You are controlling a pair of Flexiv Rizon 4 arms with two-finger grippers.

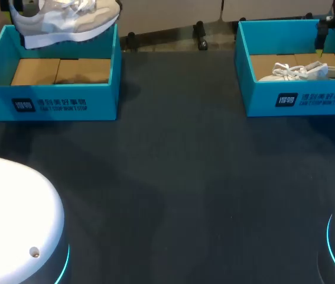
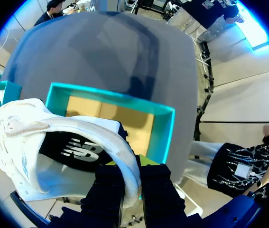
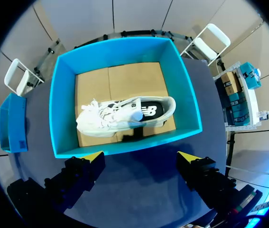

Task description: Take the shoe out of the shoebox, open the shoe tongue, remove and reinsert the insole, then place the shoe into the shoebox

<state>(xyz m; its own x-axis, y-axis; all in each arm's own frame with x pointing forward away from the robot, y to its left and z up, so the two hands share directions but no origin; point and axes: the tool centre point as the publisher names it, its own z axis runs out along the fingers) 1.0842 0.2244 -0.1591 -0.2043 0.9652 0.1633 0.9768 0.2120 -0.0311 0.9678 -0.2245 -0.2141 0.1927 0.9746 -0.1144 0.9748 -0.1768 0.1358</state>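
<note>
Overhead, the head view shows two teal boxes on the dark table (image 1: 173, 177), well apart: the left shoebox (image 1: 49, 103) at the far left and the right shoebox (image 1: 297, 100) at the far right. A grey-and-white shoe (image 1: 67, 21) hangs above the far wall of the left shoebox, clear of its cardboard floor. A white shoe (image 1: 309, 72) lies inside the right shoebox, close to its near wall. From the left wrist view, I see my left gripper (image 2: 132, 166) closed on the heel rim of the grey-and-white shoe, the rim pinched between its two fingers, the black insole visible inside, and the left shoebox below. From the right wrist view, my right gripper (image 3: 140, 156) is spread wide and holds nothing. It hangs over the near wall of the right shoebox, with the white shoe ahead of it.
</note>
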